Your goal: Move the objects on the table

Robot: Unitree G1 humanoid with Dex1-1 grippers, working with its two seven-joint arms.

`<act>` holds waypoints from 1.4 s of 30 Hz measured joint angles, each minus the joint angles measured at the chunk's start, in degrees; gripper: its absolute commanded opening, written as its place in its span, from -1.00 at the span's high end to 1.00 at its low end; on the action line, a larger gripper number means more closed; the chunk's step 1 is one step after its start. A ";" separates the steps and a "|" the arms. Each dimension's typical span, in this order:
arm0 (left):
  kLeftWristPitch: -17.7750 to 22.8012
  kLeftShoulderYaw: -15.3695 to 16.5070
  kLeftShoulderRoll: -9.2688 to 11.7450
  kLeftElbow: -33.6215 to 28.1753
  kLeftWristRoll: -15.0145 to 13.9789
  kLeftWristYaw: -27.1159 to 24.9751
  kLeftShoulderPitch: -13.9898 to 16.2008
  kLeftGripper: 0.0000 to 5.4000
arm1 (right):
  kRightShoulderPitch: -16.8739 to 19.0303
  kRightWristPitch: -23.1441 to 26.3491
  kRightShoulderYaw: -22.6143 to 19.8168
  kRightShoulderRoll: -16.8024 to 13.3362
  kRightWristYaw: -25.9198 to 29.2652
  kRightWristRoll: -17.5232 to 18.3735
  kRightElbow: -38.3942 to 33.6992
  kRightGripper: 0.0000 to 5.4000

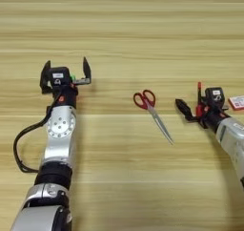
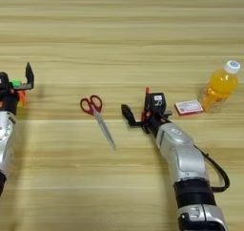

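Table (image 1: 143, 29): broad bare plank from 10 to 2 o'clock. Left gripper (image 1: 66, 75) at 9 o'clock, fingers spread, cube partly seen between. Right gripper (image 2: 138, 111) at 3 o'clock, open beside the pen (image 2: 147, 90), red cap toward 12. Scissors (image 1: 151, 111) centre, free; handles 11, blades 5. Bottle (image 2: 219, 87) and card (image 2: 188, 107) beyond.

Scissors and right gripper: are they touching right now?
Apart. In the right eye view, bare table shows between the scissors and the right gripper.
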 measured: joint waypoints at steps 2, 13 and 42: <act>0.00 0.00 0.00 -0.04 0.00 0.01 0.00 -1.00 | -0.33 -0.06 0.00 -0.10 -0.02 -0.23 0.54 -0.68; 0.07 0.00 -0.01 -0.47 -0.01 0.08 0.00 -1.00 | -0.81 -1.29 0.04 -0.30 -0.04 -1.43 2.14 -0.26; 0.10 0.08 -0.01 -0.49 -0.05 0.18 0.01 -1.00 | -0.65 -5.97 1.86 -0.23 -0.94 -4.43 4.49 0.78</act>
